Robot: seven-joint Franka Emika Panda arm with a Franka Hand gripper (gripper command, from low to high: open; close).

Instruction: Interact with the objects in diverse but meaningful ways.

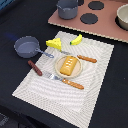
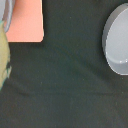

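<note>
Bread loaf (image 1: 69, 64) sits on a plate (image 1: 61, 70) mid-placemat (image 1: 35, 87); cheese wedge (image 1: 53, 43) and banana (image 1: 76, 40) lie at its far edge. Grey saucepan (image 1: 27, 47) left of the mat, on the dark worktop (image 1: 20, 22). Gripper is open.

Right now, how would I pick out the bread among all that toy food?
Find the pale striped placemat on the dark table. Near its middle sits a small round tan plate, and the golden-brown bread loaf lies on it. It is the only food on a plate.
</note>
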